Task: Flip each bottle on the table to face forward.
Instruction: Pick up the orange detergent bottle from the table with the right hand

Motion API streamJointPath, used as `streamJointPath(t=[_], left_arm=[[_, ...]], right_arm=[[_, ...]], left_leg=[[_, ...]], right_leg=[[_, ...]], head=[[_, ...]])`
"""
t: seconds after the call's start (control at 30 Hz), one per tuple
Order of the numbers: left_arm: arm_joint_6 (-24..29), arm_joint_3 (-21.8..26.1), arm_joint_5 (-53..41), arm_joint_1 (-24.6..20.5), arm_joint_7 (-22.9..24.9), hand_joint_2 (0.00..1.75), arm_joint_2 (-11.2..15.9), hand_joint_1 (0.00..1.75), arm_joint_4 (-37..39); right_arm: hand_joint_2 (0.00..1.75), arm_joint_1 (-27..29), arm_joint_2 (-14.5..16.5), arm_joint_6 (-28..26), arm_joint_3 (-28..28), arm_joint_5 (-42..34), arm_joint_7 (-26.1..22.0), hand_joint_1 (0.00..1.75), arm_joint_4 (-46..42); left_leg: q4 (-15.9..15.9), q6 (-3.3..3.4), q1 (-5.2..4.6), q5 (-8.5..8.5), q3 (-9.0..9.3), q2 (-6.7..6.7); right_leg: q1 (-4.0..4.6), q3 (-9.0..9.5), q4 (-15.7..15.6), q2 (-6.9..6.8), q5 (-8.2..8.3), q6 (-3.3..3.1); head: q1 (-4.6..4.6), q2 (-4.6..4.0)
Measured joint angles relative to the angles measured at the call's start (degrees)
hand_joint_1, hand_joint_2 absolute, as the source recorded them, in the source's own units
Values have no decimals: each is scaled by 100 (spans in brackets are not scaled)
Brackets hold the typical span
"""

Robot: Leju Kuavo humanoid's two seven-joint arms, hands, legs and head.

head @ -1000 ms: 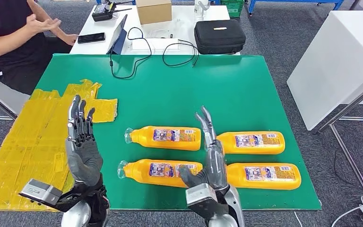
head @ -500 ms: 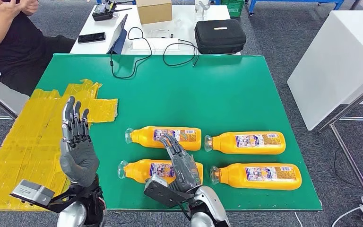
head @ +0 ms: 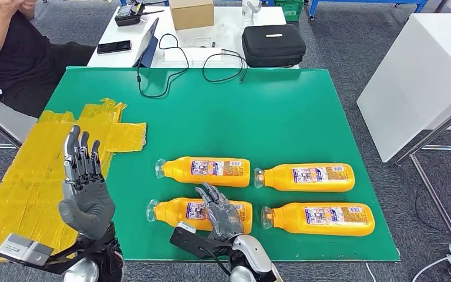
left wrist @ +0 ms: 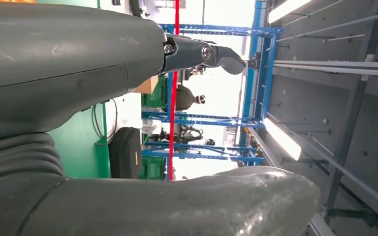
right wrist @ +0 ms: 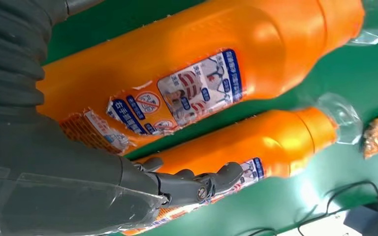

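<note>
Hovering over near-left bottle (head: 176, 210), spread fingers (head: 211, 198).

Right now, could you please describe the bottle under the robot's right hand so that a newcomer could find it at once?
On the green table, four orange plastic bottles lie on their sides in two rows. It is the near-left orange bottle, in the row nearest the robot. It alone has the right hand over its label.
</note>
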Motion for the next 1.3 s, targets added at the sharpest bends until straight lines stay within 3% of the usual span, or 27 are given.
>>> streamJointPath(t=[0.33,0.7,1.3], left_arm=[[-9,120,8,169,27,0,-12,0,-213],[56,352,98,441,-13,0,-12,0,-459],[69,496,194,456,-36,0,-12,0,-509]], right_arm=[[175,-199,2,-37,39,403,445,0,278],[175,54,-156,98,324,652,591,0,-125],[175,18,-256,208,415,643,787,0,-176]], left_leg=[[0,0,0,0,3,-1],[0,1,0,-1,3,-1],[0,1,-1,-1,4,-1]], right_leg=[[0,2,0,0,0,0],[0,1,-1,0,0,0],[-1,2,-1,0,0,0]], head=[[1,0],[1,0],[1,0]])
